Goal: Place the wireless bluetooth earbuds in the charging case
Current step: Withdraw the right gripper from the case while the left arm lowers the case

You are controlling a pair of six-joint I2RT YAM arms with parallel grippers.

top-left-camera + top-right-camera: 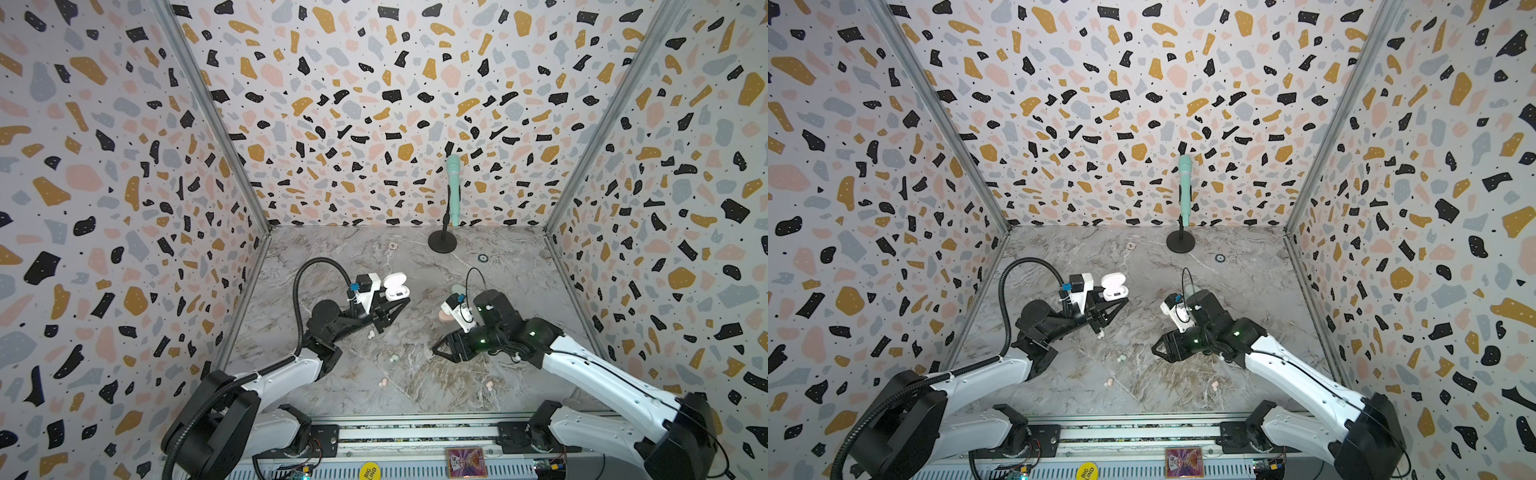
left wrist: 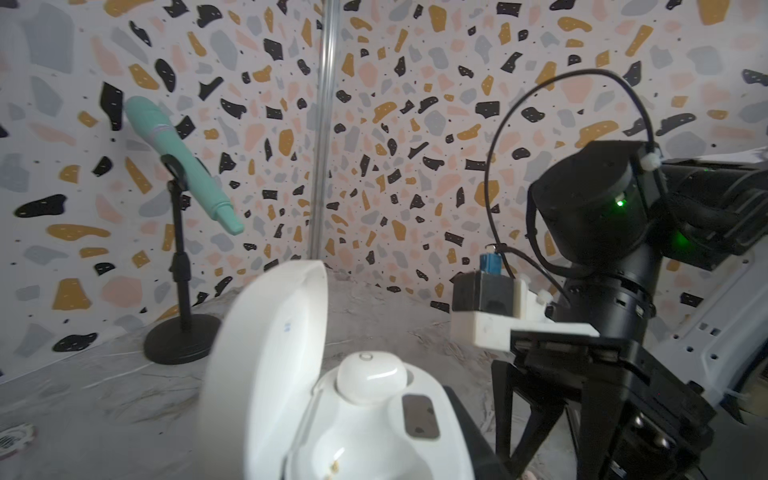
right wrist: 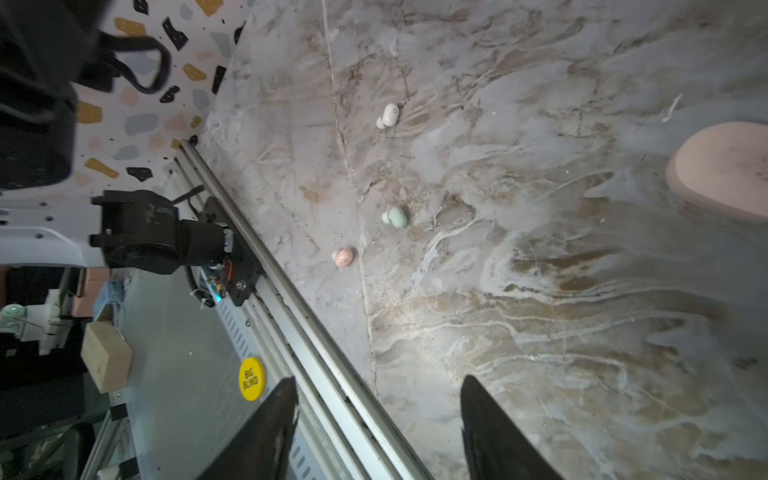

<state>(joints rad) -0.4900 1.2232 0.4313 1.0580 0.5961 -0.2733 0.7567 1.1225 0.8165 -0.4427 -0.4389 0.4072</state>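
Note:
My left gripper (image 1: pixel 399 300) is shut on the white charging case (image 1: pixel 395 286), holding it above the table with the lid (image 2: pixel 266 353) swung open. One white earbud (image 2: pixel 370 376) sits in a socket of the case; the socket beside it is empty. On the table lie a white earbud (image 1: pixel 371 333) (image 3: pixel 388 115), a mint one (image 1: pixel 392 358) (image 3: pixel 395 217), a pink one (image 1: pixel 384 382) (image 3: pixel 344 257) and another pink one (image 1: pixel 490 385). My right gripper (image 1: pixel 438 347) (image 3: pixel 378 386) hangs open and empty, right of the mint earbud.
A pink case (image 1: pixel 444 316) (image 3: pixel 723 170) and a mint case (image 1: pixel 457 288) lie behind my right wrist. A mint microphone (image 1: pixel 453 191) stands on a black stand (image 1: pixel 441 242) at the back. The metal rail (image 1: pixel 415 419) borders the front; patterned walls enclose three sides.

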